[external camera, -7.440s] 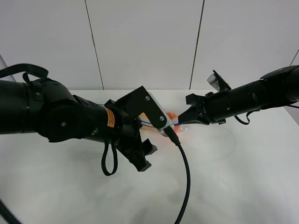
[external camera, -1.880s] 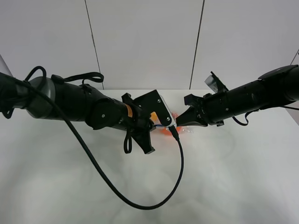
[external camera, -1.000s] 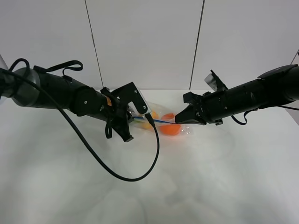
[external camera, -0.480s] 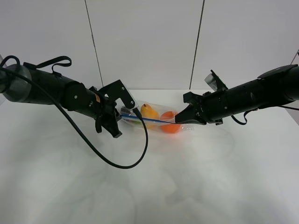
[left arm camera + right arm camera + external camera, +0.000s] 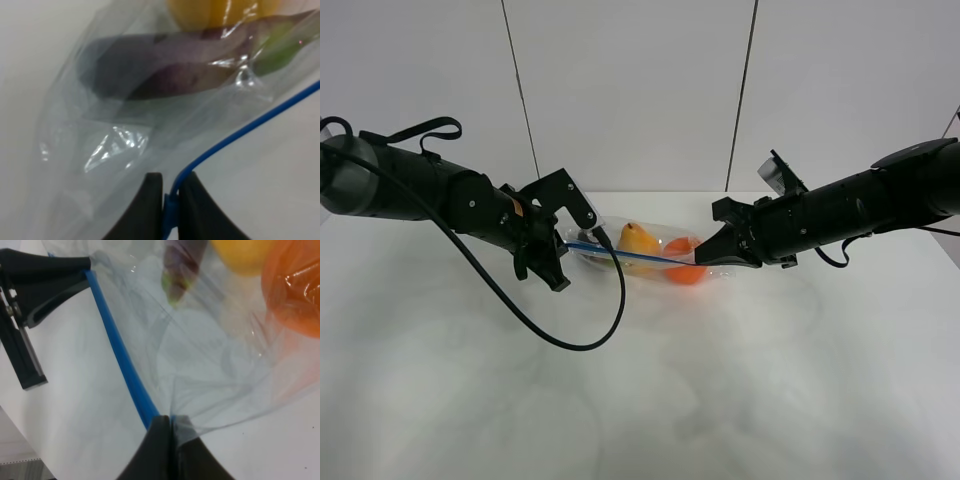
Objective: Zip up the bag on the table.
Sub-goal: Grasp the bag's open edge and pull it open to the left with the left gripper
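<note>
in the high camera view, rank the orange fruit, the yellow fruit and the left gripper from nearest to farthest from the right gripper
1. orange fruit: inside the bag, right beside the right gripper.
2. yellow fruit: mid-bag, further left.
3. left gripper: at the bag's far left end, jaws pinched on the blue zip strip.

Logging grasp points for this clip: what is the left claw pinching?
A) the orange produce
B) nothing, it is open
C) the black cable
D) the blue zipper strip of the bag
D: the left wrist view shows the left claw shut on the blue zipper strip at the edge of the bag.
</note>
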Motion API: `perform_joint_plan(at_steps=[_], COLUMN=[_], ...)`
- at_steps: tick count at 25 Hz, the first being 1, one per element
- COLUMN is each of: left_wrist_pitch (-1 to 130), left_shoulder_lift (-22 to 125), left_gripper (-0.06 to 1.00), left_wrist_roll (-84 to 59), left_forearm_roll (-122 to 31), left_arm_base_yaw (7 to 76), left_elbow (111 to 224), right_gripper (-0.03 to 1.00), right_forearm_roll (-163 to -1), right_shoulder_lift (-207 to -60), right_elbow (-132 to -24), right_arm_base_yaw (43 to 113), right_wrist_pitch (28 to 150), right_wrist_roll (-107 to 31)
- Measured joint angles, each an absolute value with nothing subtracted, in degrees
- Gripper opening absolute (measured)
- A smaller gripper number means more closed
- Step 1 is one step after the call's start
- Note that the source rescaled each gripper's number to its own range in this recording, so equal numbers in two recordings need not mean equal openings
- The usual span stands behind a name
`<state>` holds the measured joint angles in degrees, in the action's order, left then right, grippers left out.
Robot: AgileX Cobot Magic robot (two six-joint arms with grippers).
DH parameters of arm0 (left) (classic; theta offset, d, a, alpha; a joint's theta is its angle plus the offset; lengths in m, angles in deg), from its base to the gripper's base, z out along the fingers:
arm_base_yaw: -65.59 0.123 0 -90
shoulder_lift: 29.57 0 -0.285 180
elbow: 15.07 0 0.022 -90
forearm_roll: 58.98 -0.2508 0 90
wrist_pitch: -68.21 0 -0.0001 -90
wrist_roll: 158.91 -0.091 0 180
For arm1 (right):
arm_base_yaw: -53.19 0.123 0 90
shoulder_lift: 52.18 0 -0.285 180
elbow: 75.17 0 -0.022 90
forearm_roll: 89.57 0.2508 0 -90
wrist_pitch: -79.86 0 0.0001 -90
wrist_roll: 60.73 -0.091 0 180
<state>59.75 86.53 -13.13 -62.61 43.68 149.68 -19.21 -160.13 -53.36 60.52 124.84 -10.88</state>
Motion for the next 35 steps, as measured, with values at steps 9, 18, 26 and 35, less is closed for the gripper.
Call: perform_joint_plan(at_steps=[9,18,26,35], left_wrist_pitch=[59.51,59.36,59.31,59.09], left_shoulder_lift=[86.53,86.53,86.53,86.53], left_gripper=[0.00,0.00,0.00,0.00], left_wrist_roll=[-13.13,-13.13,-13.03,-12.90], left_forearm_roll=[-62.80,-64.75,-65.25,-65.63], left_arm_base_yaw=[45.88,46.83,47.88,48.04], left_elbow=[149.68,149.68,149.68,149.68], right_gripper=[0.00,0.00,0.00,0.00], right_forearm_roll=[-19.39,-19.61,-19.79,-20.33], right_shoulder_lift=[-160.13,-160.13,-160.13,-160.13], right_elbow=[-53.36,-53.36,-53.36,-53.36], right_arm_base_yaw=[60.52,60.52,60.52,60.52], right_wrist_pitch=[124.65,124.47,124.20,124.05], right_wrist_roll=[-10.88,-10.88,-10.88,-10.88])
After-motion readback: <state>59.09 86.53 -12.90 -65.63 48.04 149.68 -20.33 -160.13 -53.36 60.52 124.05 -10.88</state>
